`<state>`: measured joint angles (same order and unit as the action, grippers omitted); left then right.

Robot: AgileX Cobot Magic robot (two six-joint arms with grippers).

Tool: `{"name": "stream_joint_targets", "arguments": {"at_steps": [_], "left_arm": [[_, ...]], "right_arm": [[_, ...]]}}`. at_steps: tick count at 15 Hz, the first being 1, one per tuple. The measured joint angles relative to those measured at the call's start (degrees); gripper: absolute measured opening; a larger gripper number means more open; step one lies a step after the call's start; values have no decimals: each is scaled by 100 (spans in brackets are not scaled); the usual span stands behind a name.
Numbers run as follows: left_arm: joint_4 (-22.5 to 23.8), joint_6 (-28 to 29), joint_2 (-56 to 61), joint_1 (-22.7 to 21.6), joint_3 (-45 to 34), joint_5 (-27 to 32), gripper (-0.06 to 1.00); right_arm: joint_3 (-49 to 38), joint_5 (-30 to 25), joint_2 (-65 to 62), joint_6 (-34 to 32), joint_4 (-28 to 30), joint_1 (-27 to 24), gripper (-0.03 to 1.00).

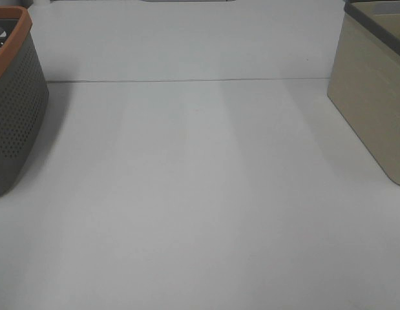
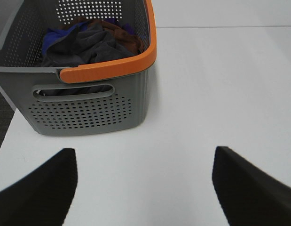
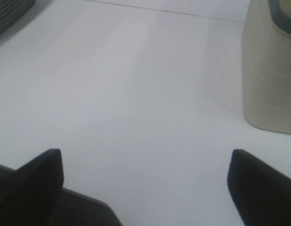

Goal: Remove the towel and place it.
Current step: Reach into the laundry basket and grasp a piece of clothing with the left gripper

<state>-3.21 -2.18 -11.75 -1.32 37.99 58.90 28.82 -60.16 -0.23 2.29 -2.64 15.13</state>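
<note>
1. here, the left end effector (image 2: pixel 144 155) hovers over the worktop (image 2: pixel 220 84) with its fingers spread wide and nothing between them. the right end effector (image 3: pixel 145 155) is likewise wide open and empty.
2. ahead of the left end effector, near but not touching, stands a grey perforated basket (image 2: pixel 89 113) with an orange rim. the towel (image 2: pixel 89 44) lies crumpled inside, on top of the heap, with a blue cloth (image 2: pixel 56 35) and a brown cloth (image 2: pixel 126 40) beyond it.
3. ahead of the right end effector and off to one side stands a beige bin (image 3: pixel 267 70), well apart from the basket.
4. the towel looks soft, light and limp. it will likely drape and sag when lifted, and its terry may drag the neighbouring cloths along.
5. the best hold, i judge, is a raised fold near the middle of its top, pinched from above. no hem or tag shows.
</note>
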Motion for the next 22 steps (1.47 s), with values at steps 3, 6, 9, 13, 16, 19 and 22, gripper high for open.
{"name": "stream_joint_targets", "arguments": {"at_steps": [3, 6, 9, 13, 16, 19, 22], "left_arm": [[11, 0, -487, 0, 0, -178, 74], [11, 0, -905, 0, 0, -195, 74], [11, -160, -1473, 0, 126, -327, 74], [160, -286, -2057, 0, 567, -384, 74], [321, -516, -2573, 0, 974, -418, 74], [395, -877, -3300, 0, 1461, -435, 74], [476, -1014, -3770, 0, 1770, -435, 74]], "right_arm": [[0, 0, 0, 0, 0, 0, 92], [0, 0, 0, 0, 0, 0, 92], [0, 0, 0, 0, 0, 0, 92], [0, 0, 0, 0, 0, 0, 92], [0, 0, 0, 0, 0, 0, 92], [0, 0, 0, 0, 0, 0, 92], [0, 0, 0, 0, 0, 0, 92]]}}
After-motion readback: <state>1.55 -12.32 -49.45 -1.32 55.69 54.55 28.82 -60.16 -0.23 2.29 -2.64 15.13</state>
